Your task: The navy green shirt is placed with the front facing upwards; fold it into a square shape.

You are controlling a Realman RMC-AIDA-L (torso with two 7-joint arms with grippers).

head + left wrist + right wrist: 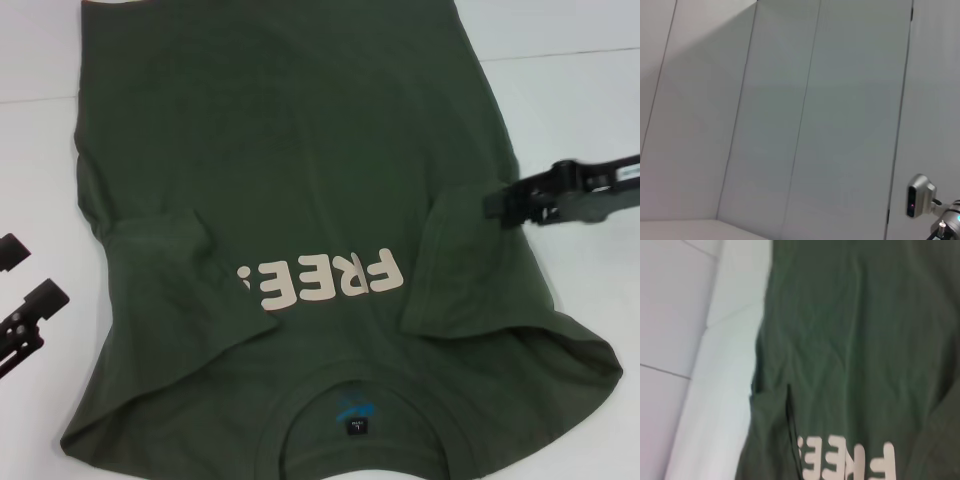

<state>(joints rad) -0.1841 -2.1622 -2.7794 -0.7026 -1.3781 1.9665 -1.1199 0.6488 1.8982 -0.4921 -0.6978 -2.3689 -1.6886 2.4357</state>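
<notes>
The right pincer hovers over the right edge of the navy green shirt, by a folded-in sleeve; whether its fingers are apart or together cannot be told. The left pincer sits at the left edge of the head view, off the cloth, above the white worktop; its two black fingers are spread apart, holding nothing. The shirt lies face up across the middle of the worktop, collar nearest the robot, both sleeves folded inward over the chest. Cream letters "FREE!" read upside down. A small dark neck label shows inside the collar.
</notes>
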